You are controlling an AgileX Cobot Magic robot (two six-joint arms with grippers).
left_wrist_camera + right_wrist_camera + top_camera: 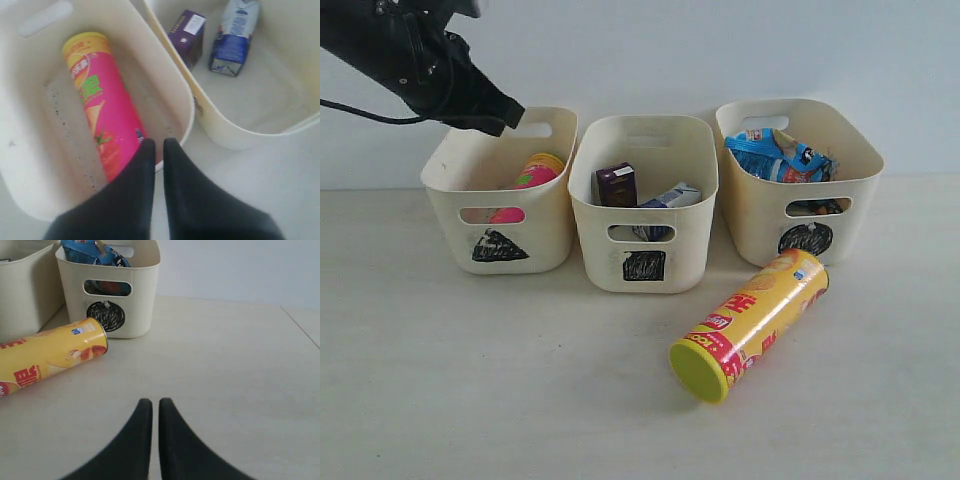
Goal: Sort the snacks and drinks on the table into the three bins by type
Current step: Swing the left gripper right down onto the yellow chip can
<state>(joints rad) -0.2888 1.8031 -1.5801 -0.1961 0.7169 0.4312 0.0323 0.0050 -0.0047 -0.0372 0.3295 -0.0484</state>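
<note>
Pale beige tabletop (470, 400). Triangle-marked cream plastic bin (548, 232) holds pink cylindrical chip can (102, 110); yellow cylindrical chip can (750, 325) lies sideways on tabletop before circle-marked cream bin (760, 228). Left end effector (159, 145), above triangle bin, closed, empty; right end effector (151, 402) likewise.

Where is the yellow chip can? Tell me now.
The yellow chip can lies on its side on the table, right of centre in the exterior view, just in front of the circle-marked bin.
</note>
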